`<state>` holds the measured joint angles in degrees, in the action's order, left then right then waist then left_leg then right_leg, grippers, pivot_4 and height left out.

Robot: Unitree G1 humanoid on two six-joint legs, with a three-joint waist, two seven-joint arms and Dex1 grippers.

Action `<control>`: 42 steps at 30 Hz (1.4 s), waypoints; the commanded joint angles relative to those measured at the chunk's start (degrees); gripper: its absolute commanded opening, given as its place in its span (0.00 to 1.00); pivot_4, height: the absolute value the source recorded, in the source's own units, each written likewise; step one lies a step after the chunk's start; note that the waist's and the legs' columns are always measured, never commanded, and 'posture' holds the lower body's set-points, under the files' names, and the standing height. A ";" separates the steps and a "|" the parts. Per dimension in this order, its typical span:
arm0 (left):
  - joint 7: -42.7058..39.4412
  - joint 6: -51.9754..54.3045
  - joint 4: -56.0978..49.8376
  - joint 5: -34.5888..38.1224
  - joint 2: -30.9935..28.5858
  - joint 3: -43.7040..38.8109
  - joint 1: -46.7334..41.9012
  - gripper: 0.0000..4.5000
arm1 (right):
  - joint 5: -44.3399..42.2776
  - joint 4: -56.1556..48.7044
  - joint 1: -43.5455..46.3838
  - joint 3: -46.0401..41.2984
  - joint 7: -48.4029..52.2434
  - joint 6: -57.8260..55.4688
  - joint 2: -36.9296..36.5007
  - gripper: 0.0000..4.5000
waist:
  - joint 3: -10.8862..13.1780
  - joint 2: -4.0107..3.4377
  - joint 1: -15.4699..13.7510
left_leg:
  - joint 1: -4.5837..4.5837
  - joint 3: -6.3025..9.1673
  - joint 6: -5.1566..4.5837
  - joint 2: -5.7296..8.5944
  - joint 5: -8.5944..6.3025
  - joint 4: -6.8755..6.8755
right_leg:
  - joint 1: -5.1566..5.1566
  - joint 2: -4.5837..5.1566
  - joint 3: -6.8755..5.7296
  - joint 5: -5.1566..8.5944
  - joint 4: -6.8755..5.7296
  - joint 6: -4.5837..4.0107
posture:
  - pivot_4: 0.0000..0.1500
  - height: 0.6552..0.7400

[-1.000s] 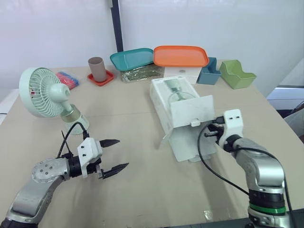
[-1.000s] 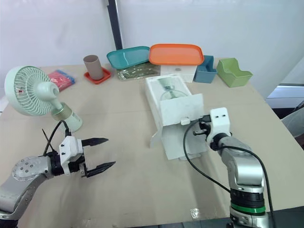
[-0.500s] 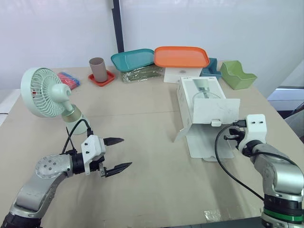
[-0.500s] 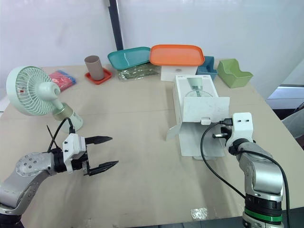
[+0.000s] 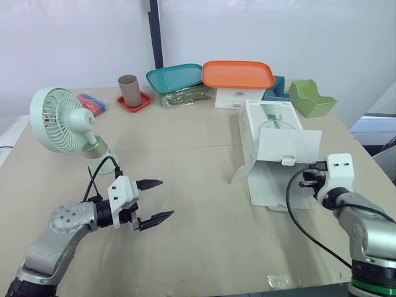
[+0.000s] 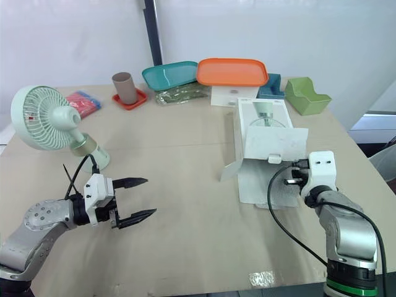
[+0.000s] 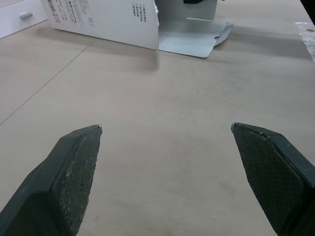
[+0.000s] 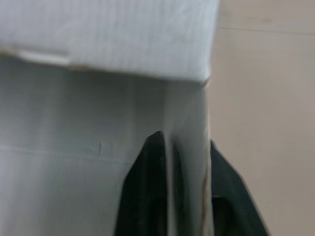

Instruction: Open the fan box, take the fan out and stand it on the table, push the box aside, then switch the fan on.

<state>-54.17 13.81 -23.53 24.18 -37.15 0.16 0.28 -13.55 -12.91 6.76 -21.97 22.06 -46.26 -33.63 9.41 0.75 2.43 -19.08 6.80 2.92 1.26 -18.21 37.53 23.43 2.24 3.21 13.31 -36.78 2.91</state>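
Standing near the table's [image 5: 204,247] left edge: pale green plastic fan [image 5: 60,120]. White cardboard fan box [image 5: 272,127], near the right edge, is clamped by the right hand [image 5: 308,180], likely for pushing aside; left hand [image 5: 166,198] is spread, empty.

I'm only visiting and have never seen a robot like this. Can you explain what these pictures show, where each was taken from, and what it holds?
This is a humanoid robot with two arms, each ending in a gripper of two black fingers. The two wide pictures come from cameras in its head, looking down over the table; the two close ones come from a camera on each wrist. The left gripper is open and holds nothing. The right gripper pinches a wall of the open white fan box. The green fan stands on the table at the robot's left. Along the far edge are an orange tray, a teal tray, a brown cup and a green bin.
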 commanded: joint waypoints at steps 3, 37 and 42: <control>0.25 -0.17 -1.03 0.70 0.07 -0.64 -0.36 1.00 | -3.39 5.64 -4.09 -3.41 16.52 13.50 -9.61 0.65 | 0.05 -0.09 0.05 | 0.01 -0.07 -0.08 0.01 -0.04 0.01 | 0.00 0.00 0.06 0.01 0.01 0.02 | 1.00 1.00; 18.44 2.00 -5.76 -0.75 7.84 -6.01 7.50 1.00 | -13.27 5.08 15.62 28.62 39.10 30.75 5.55 0.98 | 0.11 0.03 -0.99 | 0.08 -0.11 -0.13 -0.04 -0.09 0.11 | 0.03 0.07 0.01 -0.06 0.03 -0.08 | 1.00 1.00; 19.77 2.56 -7.60 -0.77 8.47 -5.53 9.09 1.00 | -11.70 7.50 16.94 28.49 36.31 31.47 8.44 0.98 | 0.11 -0.02 -0.21 | -0.10 0.34 -0.01 0.12 -0.04 0.05 | -0.14 0.28 -0.44 -0.06 0.03 -0.11 | 1.00 1.00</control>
<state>-34.89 16.64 -28.76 23.51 -28.50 -4.70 8.75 -24.57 -5.11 22.65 7.17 59.66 -14.67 -26.19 9.52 0.73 2.22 -19.46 8.14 3.03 1.99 -18.02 37.50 22.94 3.29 1.64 13.58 -36.79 2.82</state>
